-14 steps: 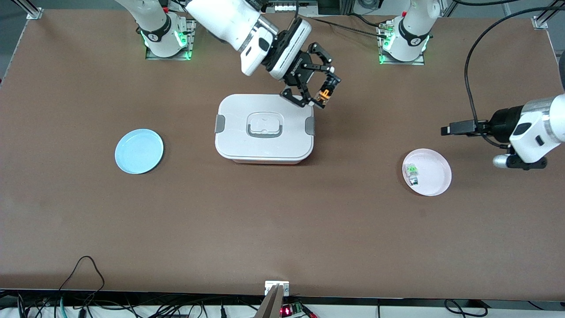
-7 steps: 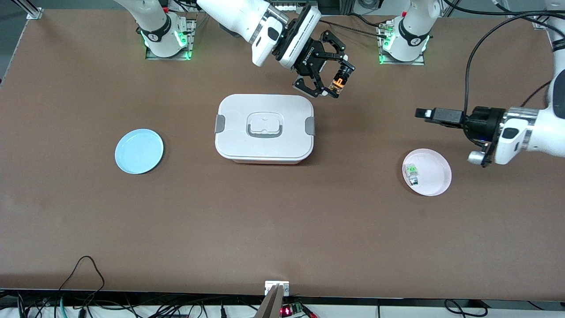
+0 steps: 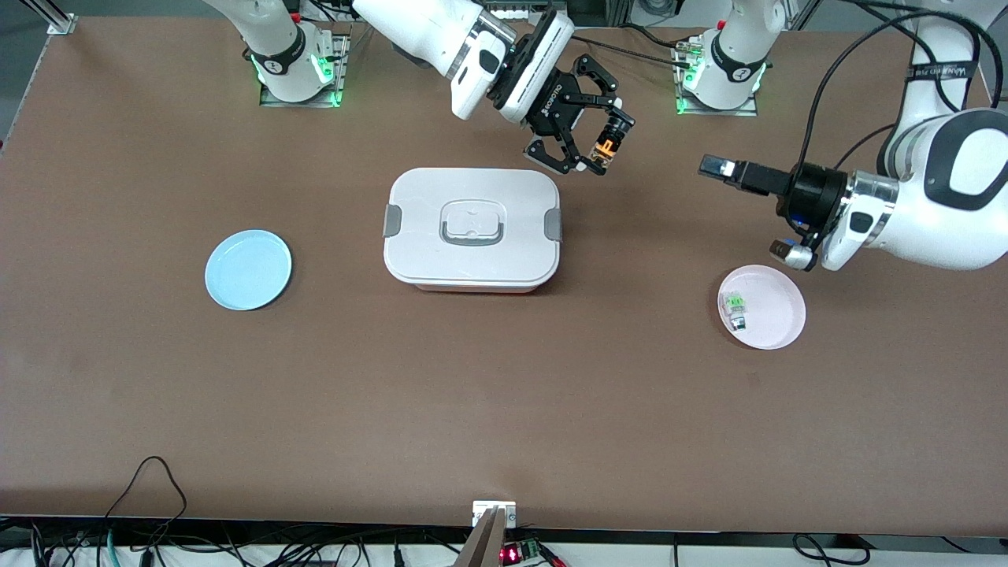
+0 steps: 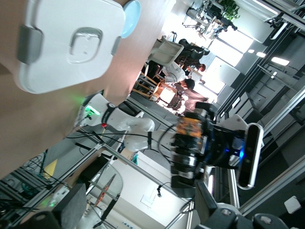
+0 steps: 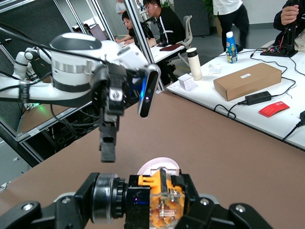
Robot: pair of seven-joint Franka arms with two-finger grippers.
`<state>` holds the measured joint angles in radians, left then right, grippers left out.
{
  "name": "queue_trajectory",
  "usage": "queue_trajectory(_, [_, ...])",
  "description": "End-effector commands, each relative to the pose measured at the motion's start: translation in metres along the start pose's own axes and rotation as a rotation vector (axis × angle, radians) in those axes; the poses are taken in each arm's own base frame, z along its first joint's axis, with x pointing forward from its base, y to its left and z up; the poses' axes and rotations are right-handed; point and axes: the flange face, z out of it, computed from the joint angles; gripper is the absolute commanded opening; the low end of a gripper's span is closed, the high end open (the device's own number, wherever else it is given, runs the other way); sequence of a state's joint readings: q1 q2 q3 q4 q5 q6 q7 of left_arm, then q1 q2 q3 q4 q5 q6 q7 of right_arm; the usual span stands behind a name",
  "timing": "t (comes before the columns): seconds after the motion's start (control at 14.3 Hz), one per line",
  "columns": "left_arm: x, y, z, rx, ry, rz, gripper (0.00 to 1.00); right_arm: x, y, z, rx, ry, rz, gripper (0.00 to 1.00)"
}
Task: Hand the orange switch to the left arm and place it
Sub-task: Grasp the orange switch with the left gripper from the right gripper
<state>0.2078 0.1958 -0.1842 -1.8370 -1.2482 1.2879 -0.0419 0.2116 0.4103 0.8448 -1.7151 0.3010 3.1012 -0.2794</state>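
Observation:
My right gripper (image 3: 602, 150) is shut on the orange switch (image 3: 605, 147) and holds it up over the table, just off the corner of the white box (image 3: 471, 228) at the left arm's end. The right wrist view shows the switch (image 5: 162, 200) clamped between the fingers. My left gripper (image 3: 720, 167) is open and empty in the air, level, pointing at the switch from the left arm's end, a gap apart. The left wrist view shows the switch (image 4: 190, 128) ahead between its spread fingers (image 4: 71, 205), and the box (image 4: 62, 43).
A pink plate (image 3: 776, 315) holding a green-and-clear switch (image 3: 735, 303) lies below the left arm. A blue plate (image 3: 248, 269) lies toward the right arm's end. Bare brown table (image 3: 504, 409) lies nearer the camera.
My right gripper lifted the switch off the box's corner toward the bases, then held still. My left arm swung in from the table's end, its gripper nearing the switch.

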Motion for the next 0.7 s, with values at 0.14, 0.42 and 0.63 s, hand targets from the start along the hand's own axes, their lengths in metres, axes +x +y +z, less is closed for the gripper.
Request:
queue_trajectory(0.14, [-0.011, 0.021, 0.053, -0.049, 0.048, -0.062, 1.0, 0.01, -0.002, 0.001, 0.009, 0.031, 0.007, 0.0])
queue_trajectory(0.42, [-0.012, 0.03, 0.084, -0.089, 0.115, -0.091, 1.0, 0.011, -0.003, 0.001, 0.01, 0.032, 0.006, 0.0])
queue_trajectory(0.63, [-0.009, 0.037, 0.101, -0.105, 0.13, -0.114, 1.0, 0.011, -0.004, 0.001, 0.011, 0.032, 0.006, 0.0])
